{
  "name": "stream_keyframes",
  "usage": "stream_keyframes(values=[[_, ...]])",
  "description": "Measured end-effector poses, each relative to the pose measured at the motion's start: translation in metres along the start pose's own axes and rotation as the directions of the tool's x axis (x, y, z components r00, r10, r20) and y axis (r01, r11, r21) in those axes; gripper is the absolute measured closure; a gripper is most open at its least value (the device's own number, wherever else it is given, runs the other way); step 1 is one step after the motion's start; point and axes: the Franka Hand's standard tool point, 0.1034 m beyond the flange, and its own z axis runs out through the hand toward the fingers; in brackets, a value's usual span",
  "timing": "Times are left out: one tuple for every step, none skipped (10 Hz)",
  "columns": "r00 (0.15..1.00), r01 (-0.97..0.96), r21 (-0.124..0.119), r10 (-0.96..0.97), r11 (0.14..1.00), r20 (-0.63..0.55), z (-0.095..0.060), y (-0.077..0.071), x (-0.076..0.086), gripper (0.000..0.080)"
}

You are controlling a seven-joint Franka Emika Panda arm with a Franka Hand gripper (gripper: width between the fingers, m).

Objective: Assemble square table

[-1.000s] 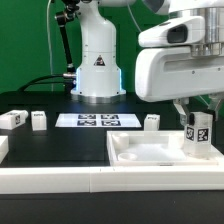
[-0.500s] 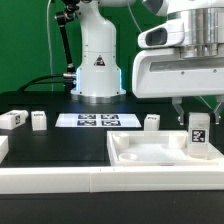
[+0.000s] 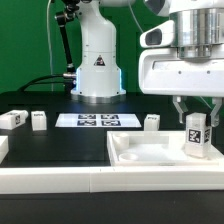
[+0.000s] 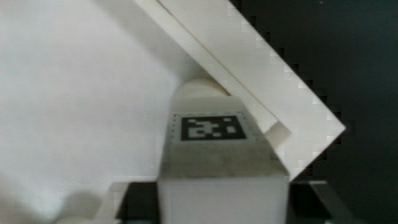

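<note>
The gripper (image 3: 197, 119) is clamped on one short white leg (image 3: 197, 142), its two fingers pressing the flat sides of the upright block. The leg is a smooth, matte plastic post with a square section, and it carries a small black-and-white square tag on the face turned to the exterior view. In the wrist view the same leg (image 4: 217, 150) runs down between the dark pads (image 4: 313, 198), with a tag on its upper face. It hangs over the tabletop (image 3: 148, 151), a white, square, tray-like plastic piece with a shallow flat floor and a low raised rim, lying at the exterior view's right on the black table (image 3: 60, 140). The leg's lower end is down at that tray's near right corner, inside the rim; whether it touches the floor cannot be told. In the wrist view the tabletop (image 4: 71, 100) shows as a plain pale surface, and its rim makes a sharp angled corner just beside the leg. Three loose legs (image 3: 12, 119) (image 3: 38, 120) (image 3: 152, 121), blocky and tagged, lie apart on the dark surface behind the tray. The marker board (image 3: 97, 121), thin and flat, lies between them. A long white rail (image 3: 60, 180) borders the front edge.
</note>
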Motion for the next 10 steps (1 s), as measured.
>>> stream_keyframes(values=[[0.998, -0.066, 0.001, 0.066, 0.998, 0.001, 0.0001, -0.0007, -0.0012, 0.0509], [0.995, -0.101, 0.001, 0.101, 0.995, -0.001, 0.0001, -0.0015, -0.0024, 0.0509], [0.983, -0.183, 0.004, 0.183, 0.983, 0.001, 0.0001, -0.0020, -0.0025, 0.0509], [0.981, -0.195, 0.006, 0.195, 0.981, 0.005, -0.0001, -0.0022, -0.0018, 0.0509], [0.983, -0.186, 0.006, 0.186, 0.983, 0.005, 0.0001, -0.0022, -0.0019, 0.0509], [0.990, -0.143, 0.007, 0.143, 0.990, 0.005, 0.0000, -0.0024, -0.0021, 0.0395], [0.993, -0.115, 0.008, 0.115, 0.993, 0.005, -0.0001, -0.0026, -0.0021, 0.0395], [1.000, -0.002, 0.008, 0.002, 1.000, 0.001, -0.0007, -0.0029, -0.0011, 0.0261], [0.990, 0.141, 0.009, -0.141, 0.990, -0.001, -0.0010, -0.0034, -0.0010, 0.0169], [0.969, 0.245, 0.008, -0.245, 0.969, -0.002, -0.0011, -0.0035, -0.0010, 0.0156]])
